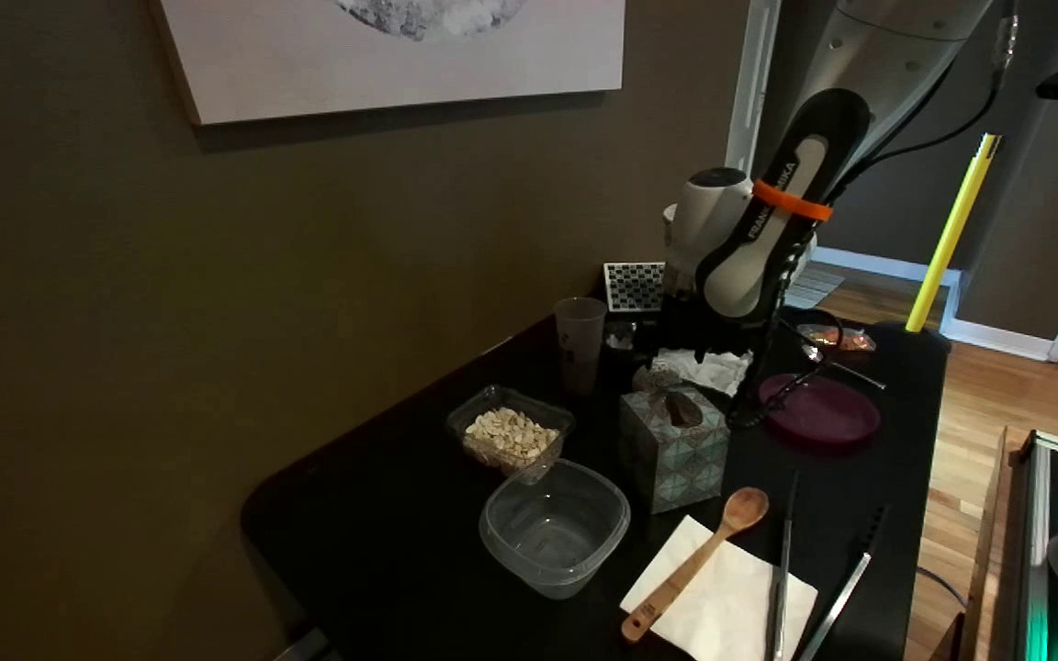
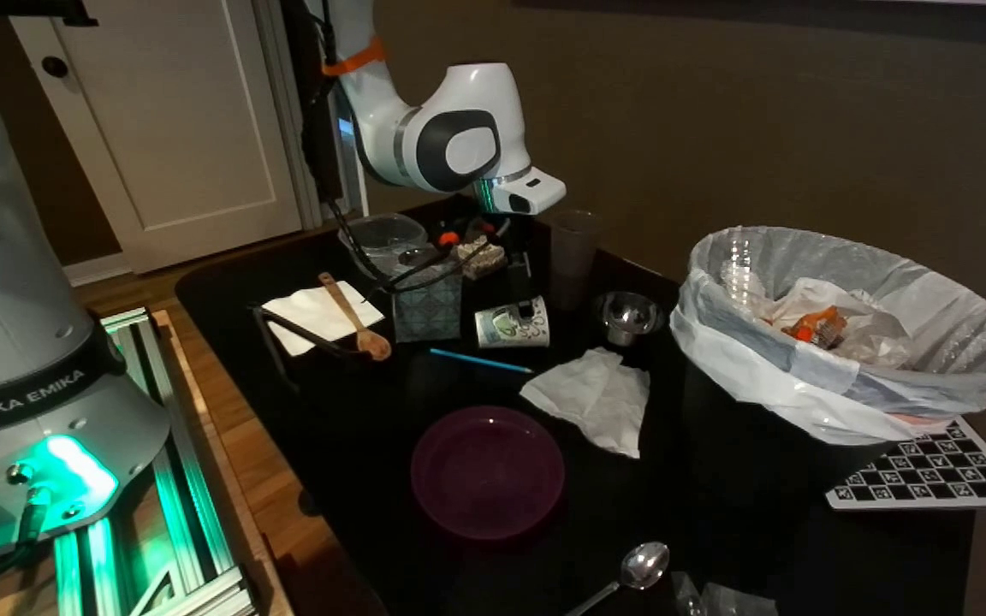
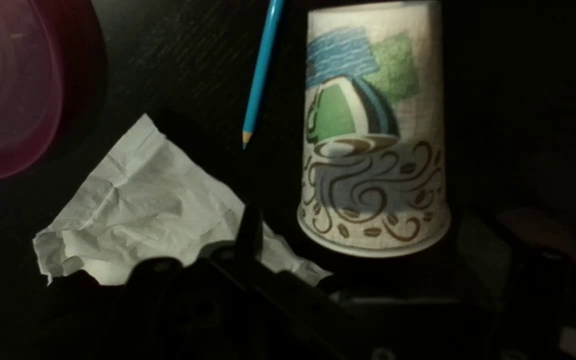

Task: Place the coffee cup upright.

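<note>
Wrist view: see one tapered, swirl-printed paper coffee cup (image 3: 373, 115) lying on its side on the dark desk (image 3: 183, 60), rim framed by the gripper (image 3: 365, 214), jaws wide apart, holding nothing. Count one crumpled tissue (image 3: 138, 210), one smooth blue pencil (image 3: 261, 75); in an exterior view, one round purple plate (image 2: 489, 472).

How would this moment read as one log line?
cup: lying on its side | fingers: apart, not holding it | pencil: beside cup | goal: cup upright, not yet done
</note>
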`<move>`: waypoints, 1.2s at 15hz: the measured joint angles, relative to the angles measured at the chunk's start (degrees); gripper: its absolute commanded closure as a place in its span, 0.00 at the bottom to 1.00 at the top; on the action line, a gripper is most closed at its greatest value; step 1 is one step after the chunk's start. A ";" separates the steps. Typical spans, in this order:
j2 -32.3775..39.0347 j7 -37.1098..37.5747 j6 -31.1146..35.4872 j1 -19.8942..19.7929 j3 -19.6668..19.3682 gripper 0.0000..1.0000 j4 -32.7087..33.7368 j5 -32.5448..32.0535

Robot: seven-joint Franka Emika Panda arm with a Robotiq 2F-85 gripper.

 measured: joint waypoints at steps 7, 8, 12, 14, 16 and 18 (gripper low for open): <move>0.23 -0.01 -1.82 -2.90 -2.27 0.00 2.76 3.52; 0.46 -0.01 -2.85 -3.73 -1.77 0.00 3.45 4.52; 1.81 -0.13 -9.16 -9.30 3.44 0.00 7.41 9.45; 2.83 -0.15 -13.02 -12.05 6.15 0.00 10.00 11.57; 3.87 -0.19 -16.30 -14.13 8.20 0.00 12.44 13.15; 4.97 -0.23 -19.20 -15.67 9.72 0.00 14.61 14.23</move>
